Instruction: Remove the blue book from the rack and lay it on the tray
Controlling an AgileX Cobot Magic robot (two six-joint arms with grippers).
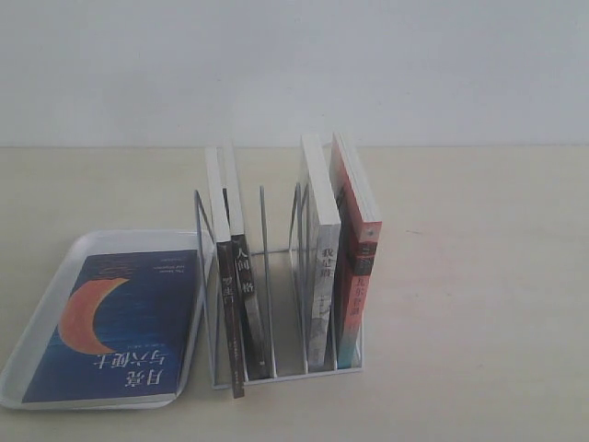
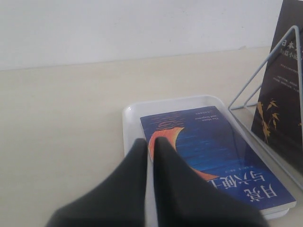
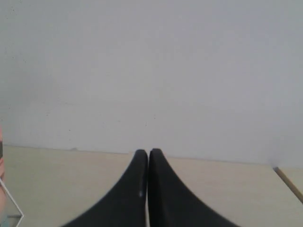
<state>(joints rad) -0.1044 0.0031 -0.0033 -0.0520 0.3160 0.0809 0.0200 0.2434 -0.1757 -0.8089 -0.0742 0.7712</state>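
Beige worktop (image 1: 479,295) runs back to a plain white wall. The left gripper (image 2: 148,142) hangs with its jaws pressed together on nothing. Just beyond its tips the blue book (image 2: 213,151) lies flat, cover up, inside the white tray (image 2: 131,125). Beside the tray stands the wire rack (image 2: 262,68), holding a dark book (image 2: 281,94). The right gripper (image 3: 148,152) is likewise closed and empty, facing the wall.

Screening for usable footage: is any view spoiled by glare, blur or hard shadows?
Exterior view: even, soft light, only faint shadows, and the print on the blue book is slightly soft. Left wrist view: the left gripper is out of focus up close, and a pale sheen crosses the book's cover. Right wrist view: the right gripper is blurred against a plain wall, with no glare.
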